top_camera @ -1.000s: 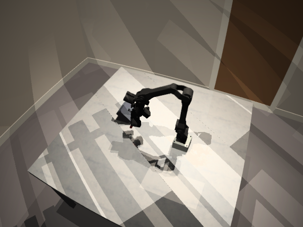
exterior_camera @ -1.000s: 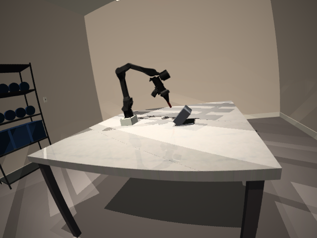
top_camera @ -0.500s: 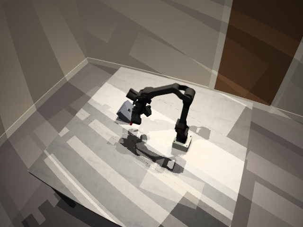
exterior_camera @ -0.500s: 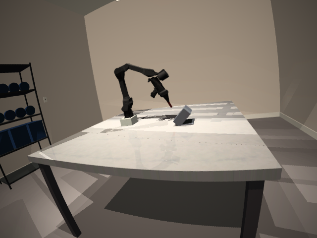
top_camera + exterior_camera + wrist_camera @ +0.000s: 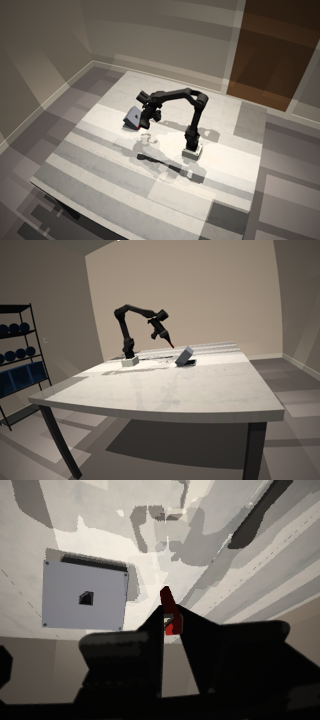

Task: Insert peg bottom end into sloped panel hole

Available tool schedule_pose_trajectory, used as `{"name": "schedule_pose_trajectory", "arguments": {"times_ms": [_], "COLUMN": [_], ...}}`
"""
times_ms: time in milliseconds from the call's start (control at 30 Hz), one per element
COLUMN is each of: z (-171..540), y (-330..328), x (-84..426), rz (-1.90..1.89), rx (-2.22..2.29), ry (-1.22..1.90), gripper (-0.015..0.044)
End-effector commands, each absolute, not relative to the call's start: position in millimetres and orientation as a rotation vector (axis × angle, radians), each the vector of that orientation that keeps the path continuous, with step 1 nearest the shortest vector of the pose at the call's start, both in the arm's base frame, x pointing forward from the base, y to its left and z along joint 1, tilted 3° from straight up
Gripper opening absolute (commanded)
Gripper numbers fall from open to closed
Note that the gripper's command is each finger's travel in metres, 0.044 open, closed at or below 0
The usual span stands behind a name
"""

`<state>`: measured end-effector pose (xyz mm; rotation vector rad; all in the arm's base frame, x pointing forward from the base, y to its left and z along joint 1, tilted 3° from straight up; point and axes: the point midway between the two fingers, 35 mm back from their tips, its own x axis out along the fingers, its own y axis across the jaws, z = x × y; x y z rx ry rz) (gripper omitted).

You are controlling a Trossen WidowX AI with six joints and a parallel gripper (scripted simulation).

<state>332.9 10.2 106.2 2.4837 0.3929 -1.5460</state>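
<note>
My gripper [image 5: 170,343] [image 5: 168,608] is shut on the red peg [image 5: 138,127] [image 5: 172,345] [image 5: 168,597]. The peg tilts along the fingers, its free end pointing down and forward, above the table. The grey-blue sloped panel [image 5: 131,118] [image 5: 184,356] [image 5: 60,600] stands on the table. Its one dark hole [image 5: 136,117] [image 5: 86,598] has an angular outline with flat sides. In the wrist view the panel is left of the peg, with a gap between them. In the top view the fingers hide most of the peg. The peg's cross-section is too small to tell.
The panel's flat dark base [image 5: 190,362] rests on the pale table [image 5: 108,160] [image 5: 165,392] behind the sloped block. The arm's light base block [image 5: 191,153] [image 5: 130,361] stands on the same table. A shelf rack [image 5: 38,356] stands away from the table.
</note>
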Motion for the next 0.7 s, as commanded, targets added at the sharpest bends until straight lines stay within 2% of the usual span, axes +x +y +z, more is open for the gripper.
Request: {"name": "schedule_pose_trajectory", "arguments": {"times_ms": [0,667], "z": [106.6,112.6], "y": [5.7,-23.4], "x": [332.4,334.4], "rz": [-1.531,-1.451], "rx": [2.505,2.617], "ry": [0.385,0.287], "gripper": [0.0000,0.0000]}}
